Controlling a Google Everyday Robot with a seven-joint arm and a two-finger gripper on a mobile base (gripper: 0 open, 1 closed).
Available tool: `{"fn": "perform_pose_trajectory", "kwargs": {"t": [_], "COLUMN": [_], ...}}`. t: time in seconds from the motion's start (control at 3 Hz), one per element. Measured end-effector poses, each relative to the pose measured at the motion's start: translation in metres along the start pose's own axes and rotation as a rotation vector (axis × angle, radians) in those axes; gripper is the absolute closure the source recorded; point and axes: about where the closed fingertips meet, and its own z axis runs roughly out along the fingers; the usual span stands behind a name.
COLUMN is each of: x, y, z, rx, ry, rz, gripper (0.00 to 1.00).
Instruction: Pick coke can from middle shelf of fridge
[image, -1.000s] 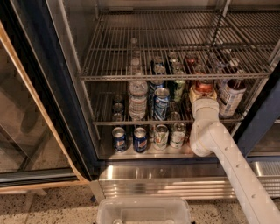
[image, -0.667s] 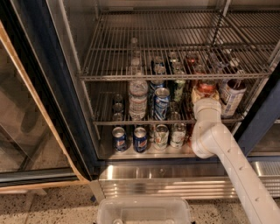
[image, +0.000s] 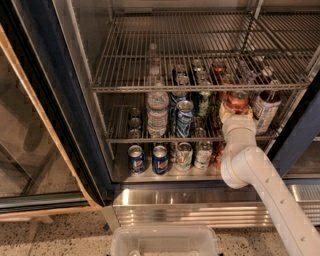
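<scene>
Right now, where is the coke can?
In the camera view, the coke can stands at the right of the middle shelf, just left of the brown-labelled bottle; the end effector is directly in front of it.

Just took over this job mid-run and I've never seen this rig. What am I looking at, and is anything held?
There is one camera, mounting unknown, facing an open fridge. The white tube rising from the lower right is the robot's single arm. Its gripper sits inside, at the right end of the middle shelf, right by the red coke can. The arm hides whether the can is gripped. A water bottle stands further left on that shelf.
</scene>
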Motion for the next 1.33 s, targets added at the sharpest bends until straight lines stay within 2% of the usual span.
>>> {"fn": "perform_pose_trajectory", "kwargs": {"t": [0.33, 1.0, 1.33], "x": [-0.002, 0.001, -0.002], "y": [0.001, 0.003, 0.002], "z": [-0.011, -0.040, -0.051], "rx": [-0.026, -0.131, -0.176], "ry": [0.010, 0.048, 0.040], "rz": [0.002, 0.038, 0.045], "gripper": [1.00, 1.00, 1.00]}}
